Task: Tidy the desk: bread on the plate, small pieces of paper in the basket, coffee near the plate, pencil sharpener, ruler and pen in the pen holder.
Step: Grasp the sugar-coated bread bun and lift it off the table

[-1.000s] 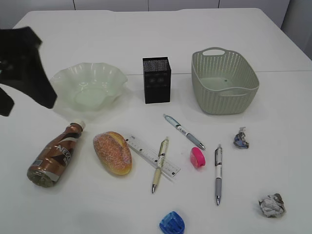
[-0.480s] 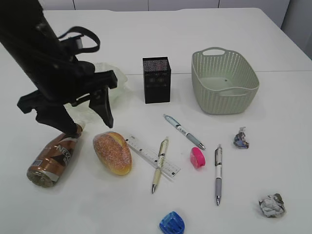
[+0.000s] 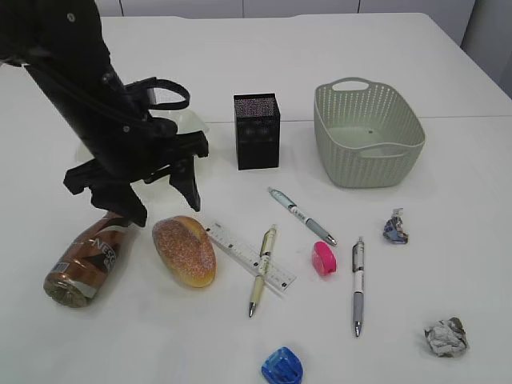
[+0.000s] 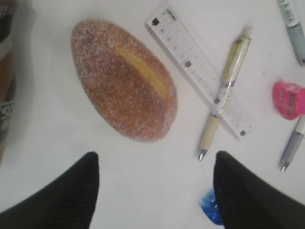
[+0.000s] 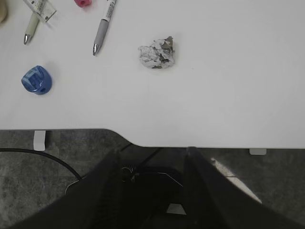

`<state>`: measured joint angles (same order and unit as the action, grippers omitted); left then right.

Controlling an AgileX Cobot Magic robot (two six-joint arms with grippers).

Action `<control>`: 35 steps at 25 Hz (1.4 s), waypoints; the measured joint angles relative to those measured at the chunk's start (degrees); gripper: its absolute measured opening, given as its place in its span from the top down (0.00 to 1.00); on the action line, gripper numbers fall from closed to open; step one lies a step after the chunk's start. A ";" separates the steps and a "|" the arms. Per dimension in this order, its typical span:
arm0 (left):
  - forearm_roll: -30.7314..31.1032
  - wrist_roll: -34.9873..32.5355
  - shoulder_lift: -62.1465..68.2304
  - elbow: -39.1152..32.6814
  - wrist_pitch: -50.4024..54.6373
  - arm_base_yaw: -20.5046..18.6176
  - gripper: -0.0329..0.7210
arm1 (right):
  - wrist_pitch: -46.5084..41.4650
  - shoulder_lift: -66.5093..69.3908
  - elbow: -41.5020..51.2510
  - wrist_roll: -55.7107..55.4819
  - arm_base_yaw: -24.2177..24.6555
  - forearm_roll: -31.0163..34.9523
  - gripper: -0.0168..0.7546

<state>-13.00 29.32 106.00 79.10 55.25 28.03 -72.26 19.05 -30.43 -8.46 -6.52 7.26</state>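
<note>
The left tool [image 3: 156, 196] hangs above the counter [image 3: 448, 160] with its jaws spread wide, poised over the bread [image 3: 185, 250] and touching nothing. The right tool [image 5: 147, 191] sits back past the counter's near edge; its fingers are part open, and nothing is in them.

The bread, the likely first target, lies on the counter between the coffee bottle [image 3: 86, 256] and the ruler [image 3: 250, 256], just in front of the plate [image 3: 188, 120], which the arm mostly hides. It looks light and soft with a sugared crust, so a hard squeeze would probably dent it. A gentle grip across its narrow middle seems best, with the jaws either side of the short width.

The bottle lies on its side and is probably the heaviest item, smooth and apt to roll. The ruler is flat and thin, hard to get under, and one pen [image 3: 262, 270] lies across it.

Count: one bread, one coffee bottle, one plate, one ruler, one black pen holder [image 3: 257, 131], one basket [image 3: 368, 134]. Three pens: the crossing one, a second [image 3: 302, 216] and a third [image 3: 358, 286]. Two sharpeners, pink [image 3: 324, 258] and blue [image 3: 282, 366]. Two paper balls [image 3: 395, 227] [image 3: 446, 337].
</note>
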 joint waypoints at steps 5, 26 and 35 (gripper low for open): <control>-1.82 0.42 1.69 0.00 -3.96 -0.33 0.24 | 0.00 0.00 0.00 0.00 0.00 0.14 0.52; -1.42 8.27 6.23 0.00 -4.81 -1.61 0.17 | 0.00 0.00 0.00 0.00 0.00 2.75 0.52; -1.98 8.31 8.39 0.00 -8.12 -1.61 0.17 | 0.00 0.00 0.00 -0.08 0.00 2.75 0.52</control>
<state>-14.99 37.63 114.40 79.10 47.13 26.42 -72.26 19.05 -30.43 -8.54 -6.52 10.01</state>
